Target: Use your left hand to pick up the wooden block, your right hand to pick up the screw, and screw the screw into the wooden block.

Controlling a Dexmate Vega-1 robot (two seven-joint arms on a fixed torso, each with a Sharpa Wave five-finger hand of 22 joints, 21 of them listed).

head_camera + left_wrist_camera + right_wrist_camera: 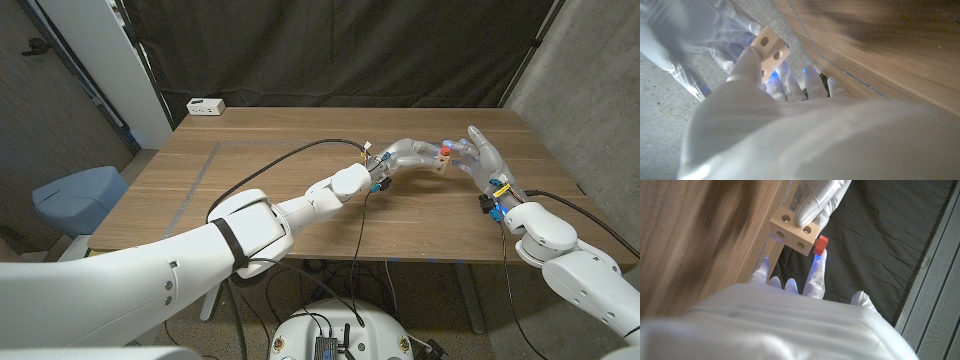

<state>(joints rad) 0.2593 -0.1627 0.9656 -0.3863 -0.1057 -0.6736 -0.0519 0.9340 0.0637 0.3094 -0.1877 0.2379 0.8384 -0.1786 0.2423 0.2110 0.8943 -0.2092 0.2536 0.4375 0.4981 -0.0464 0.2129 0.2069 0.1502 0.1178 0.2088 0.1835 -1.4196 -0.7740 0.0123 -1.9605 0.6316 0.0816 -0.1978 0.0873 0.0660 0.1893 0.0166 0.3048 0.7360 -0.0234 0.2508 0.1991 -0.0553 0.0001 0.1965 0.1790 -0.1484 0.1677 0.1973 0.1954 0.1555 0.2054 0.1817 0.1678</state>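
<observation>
Holding the small pale wooden block [792,231], drilled with round holes, above the brown wooden table [270,140], the left hand [408,153] gripped it between its fingers, as both wrist views showed; the right hand [482,152] met it from the other side, fingertips open beside the red-headed screw [820,245], whose head sat against one end face of the block; how deep its shank had gone could not be told. The step in hand, by my reading, was the driving itself, with both pickups done; the next move would call for the right fingers to twist the screw head about its axis while the left hand kept the block steady and square to the screw, so the thread would not bind.
</observation>
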